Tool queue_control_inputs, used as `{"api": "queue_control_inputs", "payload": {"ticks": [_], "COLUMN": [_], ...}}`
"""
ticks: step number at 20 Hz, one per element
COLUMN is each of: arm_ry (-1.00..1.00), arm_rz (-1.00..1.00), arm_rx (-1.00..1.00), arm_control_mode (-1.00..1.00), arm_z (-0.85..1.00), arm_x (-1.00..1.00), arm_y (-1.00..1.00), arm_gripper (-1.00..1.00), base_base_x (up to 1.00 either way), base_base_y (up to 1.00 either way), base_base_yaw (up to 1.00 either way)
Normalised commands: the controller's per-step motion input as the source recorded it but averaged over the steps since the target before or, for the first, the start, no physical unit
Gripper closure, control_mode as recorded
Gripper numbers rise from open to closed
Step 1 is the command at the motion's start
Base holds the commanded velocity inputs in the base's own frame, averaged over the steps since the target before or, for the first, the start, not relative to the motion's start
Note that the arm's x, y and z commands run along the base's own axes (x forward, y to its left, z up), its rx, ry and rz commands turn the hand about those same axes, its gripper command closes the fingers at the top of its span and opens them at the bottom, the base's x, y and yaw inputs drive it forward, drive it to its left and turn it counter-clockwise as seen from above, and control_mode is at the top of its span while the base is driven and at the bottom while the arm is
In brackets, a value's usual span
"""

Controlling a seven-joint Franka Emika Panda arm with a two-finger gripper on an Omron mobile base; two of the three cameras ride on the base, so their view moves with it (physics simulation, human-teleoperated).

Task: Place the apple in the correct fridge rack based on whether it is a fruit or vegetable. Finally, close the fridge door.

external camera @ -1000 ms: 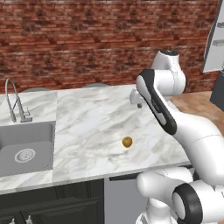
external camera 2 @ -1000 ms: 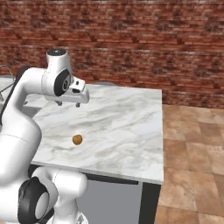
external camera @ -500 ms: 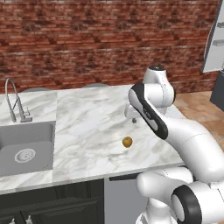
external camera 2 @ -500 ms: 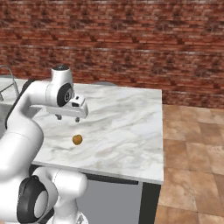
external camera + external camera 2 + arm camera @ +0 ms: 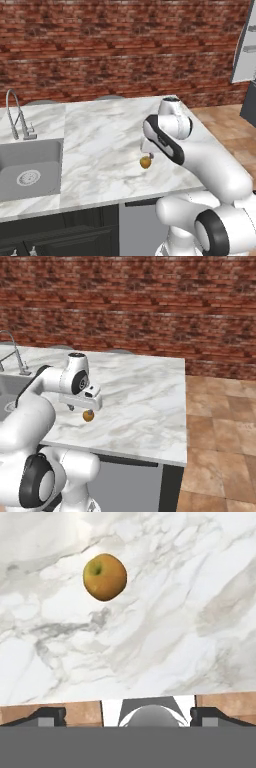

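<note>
Apple (image 5: pixel 104 577) sits alone on the marble counter (image 5: pixel 100 145), which I take as my landmark. It rests on the counter's right half, toward the front edge, with bare marble on every side of it. From the hand view it lies stem dimple up, ahead of my fingertips (image 5: pixel 47 714) and apart from them; the two tips stand wide at the bottom corners and nothing is between them, so my gripper (image 5: pixel 148 150) is spread open and holds nothing.

From the left base view my hand hangs just above the apple (image 5: pixel 145 162), close over it, and I cannot tell whether any part touches. From the right base view the apple (image 5: pixel 88 415) shows just under the gripper (image 5: pixel 84 405).

Open marble runs from the apple to the counter's right edge, where the top ends and brown floor tiles (image 5: pixel 220 426) begin. The front edge lies near the apple on my side. The sink (image 5: pixel 27 167) is sunk into the counter's left end, with the tap (image 5: pixel 15 117) behind it, both well apart from the apple. A brick wall (image 5: pixel 150 306) stands along the counter's back edge.
</note>
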Motion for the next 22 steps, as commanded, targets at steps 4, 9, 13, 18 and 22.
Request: {"api": "queue_control_inputs", "payload": {"ticks": [4,9,13,18,22], "arm_ry": [0.12,0.10,0.04,0.00,0.00], "arm_rz": [-0.09,-0.07,-0.01,-0.06,-0.07], "arm_rx": [0.00,0.00,0.00,-0.02,-0.01], "arm_control_mode": [-1.00,-1.00,-1.00,-1.00,-1.00], "arm_z": [-0.72,-0.45,-0.11,-0.11,-0.09], "arm_x": [0.19,0.25,0.08,0.36,0.43], "arm_y": [0.14,0.09,0.00,0.04,0.08], "arm_gripper": [-1.00,-1.00,-1.00,-1.00,-1.00], "base_base_x": [0.00,0.00,0.00,0.00,0.00], "base_base_y": [0.00,0.00,0.00,0.00,0.00], "base_base_yaw": [0.00,0.00,0.00,0.00,0.00]}}
